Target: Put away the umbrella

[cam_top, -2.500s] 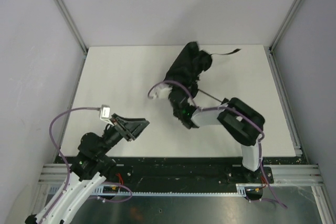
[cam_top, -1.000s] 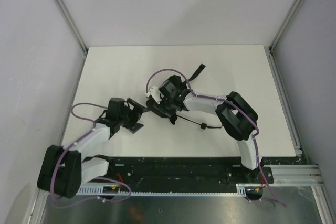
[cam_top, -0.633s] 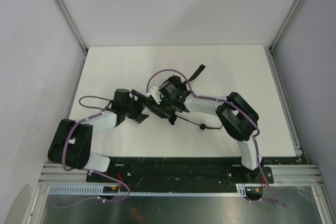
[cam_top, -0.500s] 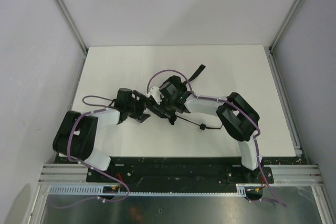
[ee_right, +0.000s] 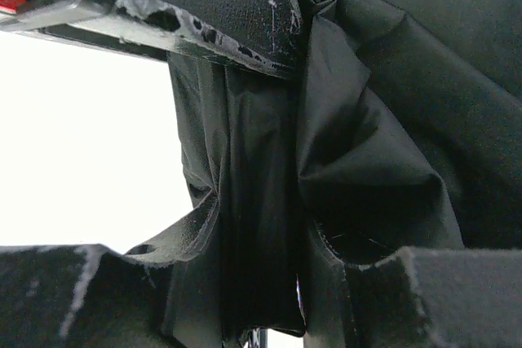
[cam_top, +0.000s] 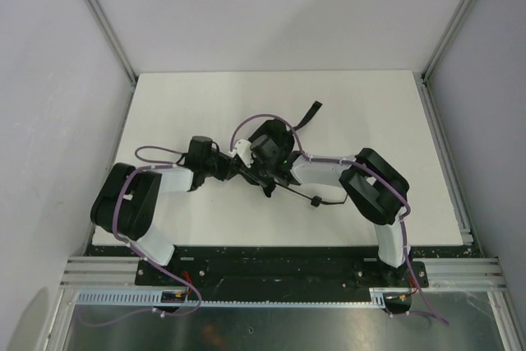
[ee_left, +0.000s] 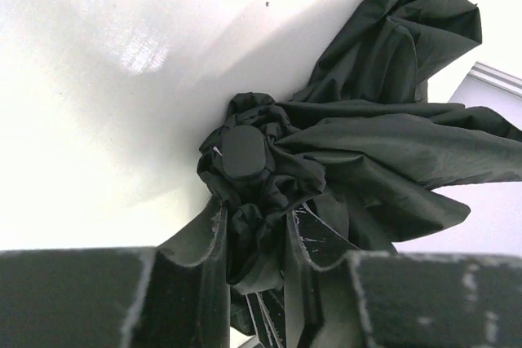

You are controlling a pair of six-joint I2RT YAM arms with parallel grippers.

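Note:
The black umbrella (cam_top: 268, 183) lies collapsed in the middle of the white table (cam_top: 181, 104), mostly hidden under both grippers. Its strap (cam_top: 309, 113) sticks out toward the far side. A thin black cord (cam_top: 306, 196) trails toward the near right. My left gripper (cam_top: 233, 166) comes in from the left. In the left wrist view it (ee_left: 253, 218) is shut on bunched fabric just below the round end cap (ee_left: 243, 152). My right gripper (cam_top: 261, 162) is shut on the folded canopy (ee_right: 391, 120) in the right wrist view (ee_right: 261, 234). The two grippers are almost touching.
Grey walls and aluminium frame rails (cam_top: 103, 22) enclose the table on three sides. The black base rail (cam_top: 271, 260) runs along the near edge. Purple cables (cam_top: 263, 118) loop above both wrists.
My left arm has swung from the near left across to the umbrella and closed on its end. My right gripper has brought the umbrella down from the far side to the middle and stayed shut.

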